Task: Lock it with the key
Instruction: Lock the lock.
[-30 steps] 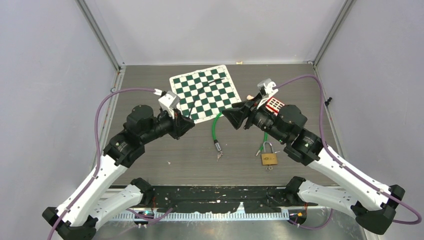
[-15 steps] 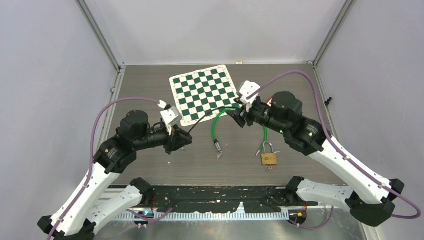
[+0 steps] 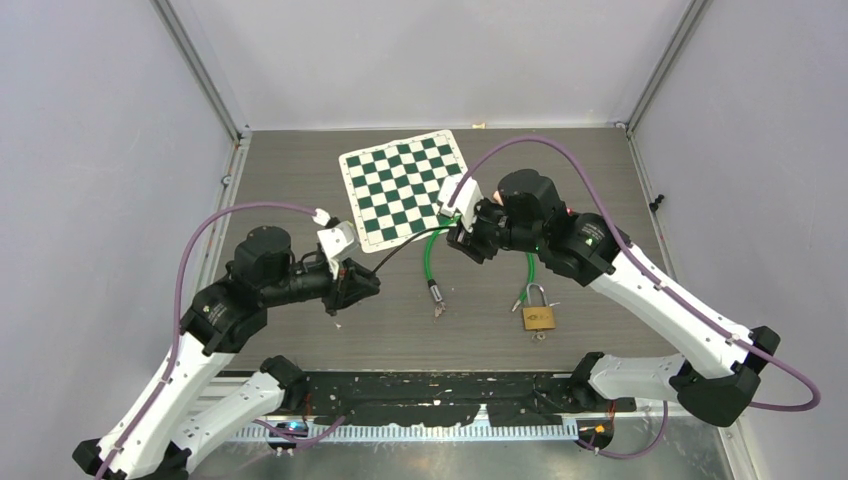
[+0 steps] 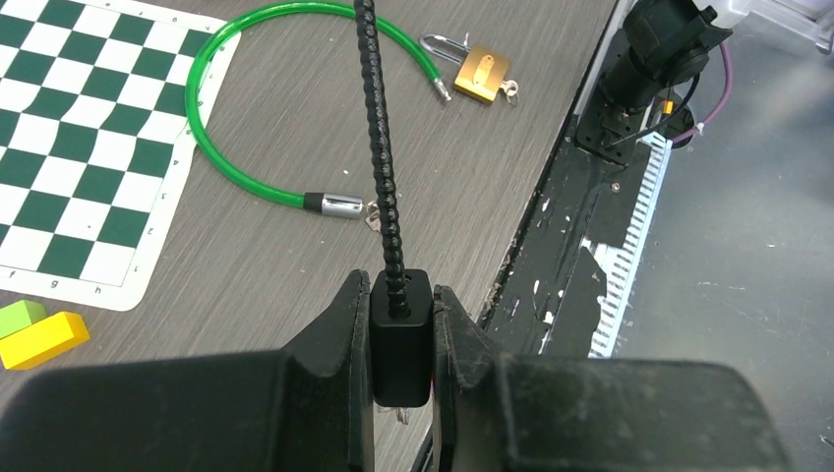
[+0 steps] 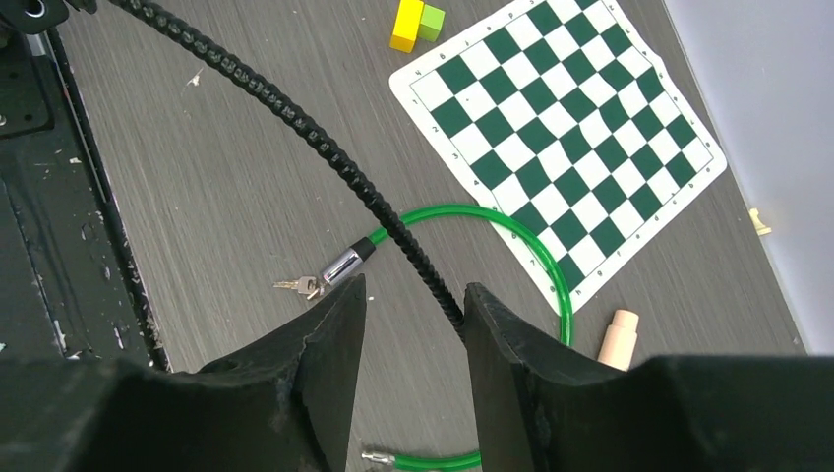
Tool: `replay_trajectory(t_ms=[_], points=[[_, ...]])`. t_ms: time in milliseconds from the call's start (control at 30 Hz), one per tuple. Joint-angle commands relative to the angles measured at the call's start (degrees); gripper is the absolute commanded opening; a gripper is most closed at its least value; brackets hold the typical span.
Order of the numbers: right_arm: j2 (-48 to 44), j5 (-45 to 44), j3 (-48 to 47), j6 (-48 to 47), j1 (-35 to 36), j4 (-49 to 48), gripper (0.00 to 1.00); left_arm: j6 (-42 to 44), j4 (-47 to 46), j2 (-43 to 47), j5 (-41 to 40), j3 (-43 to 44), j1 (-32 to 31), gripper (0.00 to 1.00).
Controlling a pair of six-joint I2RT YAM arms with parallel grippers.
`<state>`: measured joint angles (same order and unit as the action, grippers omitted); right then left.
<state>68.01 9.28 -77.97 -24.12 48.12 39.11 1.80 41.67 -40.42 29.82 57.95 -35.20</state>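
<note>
While the left fingers [image 4: 344,339] pinch the black lock body [image 4: 401,334] just off the chessboard mat's [image 3: 400,185] near corner, the spread right fingers [image 5: 329,339] should centre on the black cable's [image 5: 322,149] free end before closing squarely.

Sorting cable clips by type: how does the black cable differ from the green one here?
The black cable is ribbed; the green cable is smooth. The black cable is held above the table, its end block clamped in the left pincer, and passes between the open right pincer; the green cable lies curved on the table. Both are thin and flexible.
</note>
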Motion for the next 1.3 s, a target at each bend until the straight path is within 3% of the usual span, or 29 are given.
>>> replay_trajectory(t_ms=[0, 267, 333, 400, 433, 600, 733, 900, 1067, 1200, 1267], points=[[-0.6, 0.6, -0.9, 1.4, -0.6, -0.8, 0.47, 1.2, -0.6, 1.2, 1.6, 1.9, -0.1, 0.00], [1.0, 0.5, -1.8, 2.4, -1.0, -0.9, 0.43, 1.7, 0.1, 1.7, 1.9, 2.6, -0.1, 0.00], [1.2, 0.3, -2.2, 2.7, -1.1, -0.5, 0.38, 1.8, 0.0, 1.8, 1.9, 2.6, -0.1, 0.00], [1.6, -0.3, -2.7, 3.7, -1.0, -0.1, 0.14, 1.7, -0.4, 2.0, 2.0, 2.5, -0.1, 0.00], [1.7, -0.2, -2.8, 4.2, -1.1, 0.1, 0.10, 1.4, -0.8, 2.1, 2.0, 2.4, -0.1, 0.00], [2.0, 3.0, -2.4, 7.9, -1.1, -1.8, 0.05, -2.9, -6.0, 2.3, 2.3, 1.2, -0.1, 0.00], [0.1, 6.2, 0.8, 18.7, -1.1, -12.7, 0.05, -9.9, -17.4, 1.8, 3.2, -2.5, -0.1, 0.00], [-5.6, 9.6, 9.7, 34.5, -1.0, -36.3, 0.05, -14.7, -30.9, -0.9, 6.3, -6.0, -0.1, 0.00], [-10.0, 8.8, 17.1, 46.1, -0.9, -51.6, 0.05, -14.8, -39.0, -3.1, 7.7, -8.4, -0.1, 0.00], [-11.8, 7.0, 22.9, 50.4, -0.2, -63.5, 0.05, -14.2, -51.5, -2.0, 10.7, -14.1, -0.1, 0.00], [-12.2, 6.4, 24.6, 51.6, 0.4, -68.7, 0.05, -11.7, -53.2, -1.5, 10.5, -15.5, -0.1, 0.00]])
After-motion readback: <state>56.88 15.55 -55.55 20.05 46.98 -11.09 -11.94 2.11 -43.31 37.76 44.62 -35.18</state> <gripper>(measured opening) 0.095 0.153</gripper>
